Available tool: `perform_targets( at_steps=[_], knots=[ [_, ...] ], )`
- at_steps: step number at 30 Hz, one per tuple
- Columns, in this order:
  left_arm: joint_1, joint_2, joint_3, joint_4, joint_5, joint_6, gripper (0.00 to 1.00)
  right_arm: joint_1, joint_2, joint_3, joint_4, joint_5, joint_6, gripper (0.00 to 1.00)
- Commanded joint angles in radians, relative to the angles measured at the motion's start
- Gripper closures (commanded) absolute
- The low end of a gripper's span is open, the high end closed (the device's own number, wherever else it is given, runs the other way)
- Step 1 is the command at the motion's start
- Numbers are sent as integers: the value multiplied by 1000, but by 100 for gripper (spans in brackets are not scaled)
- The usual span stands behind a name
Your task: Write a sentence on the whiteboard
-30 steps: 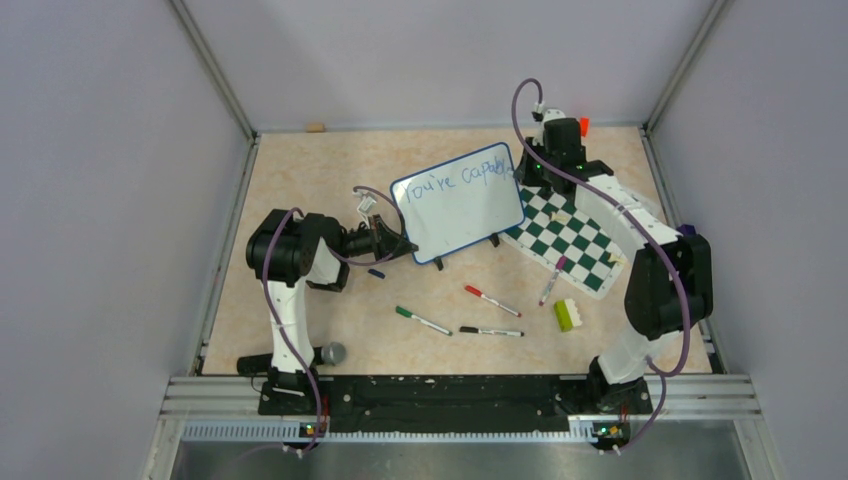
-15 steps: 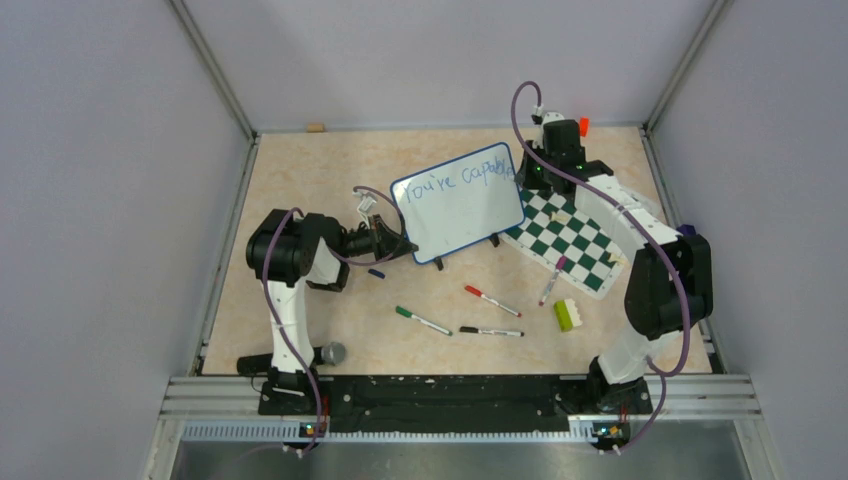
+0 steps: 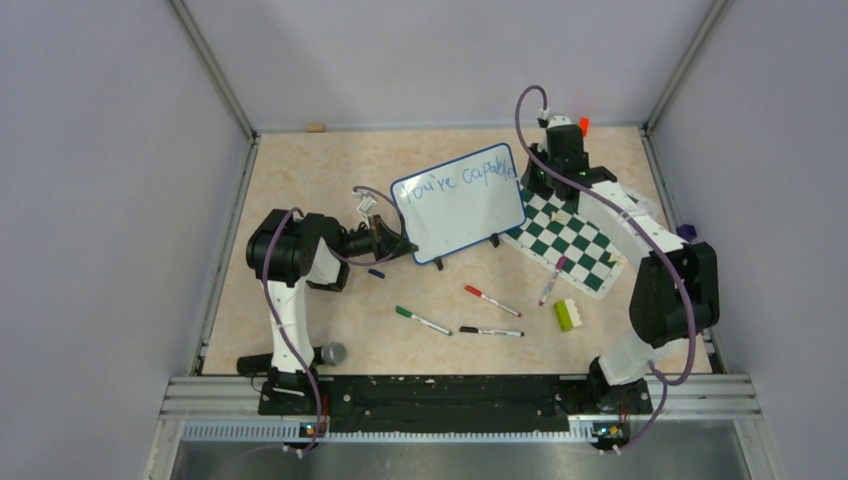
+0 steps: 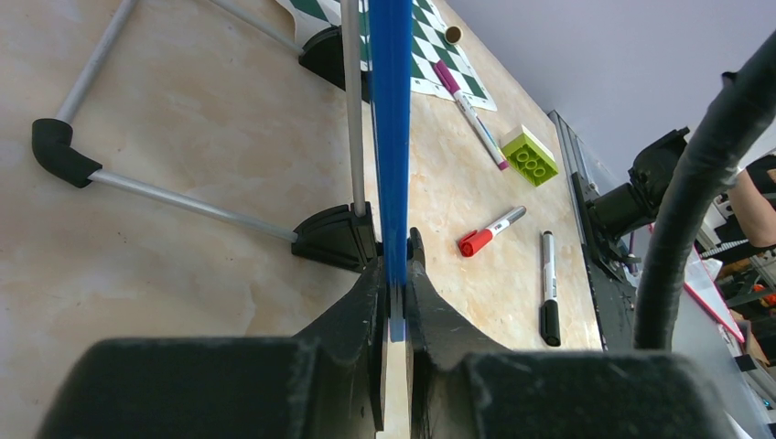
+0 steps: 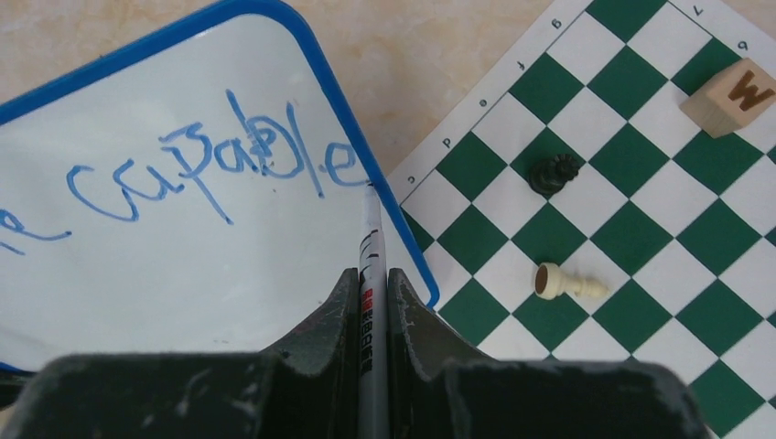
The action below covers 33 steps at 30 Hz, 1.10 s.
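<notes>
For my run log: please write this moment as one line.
left claw: shut on whiteboard | right claw: shut on marker, tip beside last letter | sentence: "You're capable"

Whiteboard point(image 5: 183, 265): glossy white face, blue plastic frame. Stand rods point(image 4: 183, 204): smooth bare metal. Letter block point(image 5: 739, 97): pale wood.

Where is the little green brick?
In the top view, the green brick lies on the right side, just off the chess mat's near edge, beside the purple marker.

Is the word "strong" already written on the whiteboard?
No, the whiteboard carries only the sentence "You're capable", and the space beneath is blank.
</notes>
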Motion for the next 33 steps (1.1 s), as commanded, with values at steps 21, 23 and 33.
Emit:
perform_targets(
  at_steps=[21,23,33],
  knots=[
    [3,-51,-11,73,48,24,93,-7,-520,-392,374,170,76,100],
    [3,-50,-10,73,48,25,93,-8,-501,-366,345,173,77,100],
    [3,-49,-11,73,46,27,93,-9,-472,-413,435,79,129,100]
  ],
)
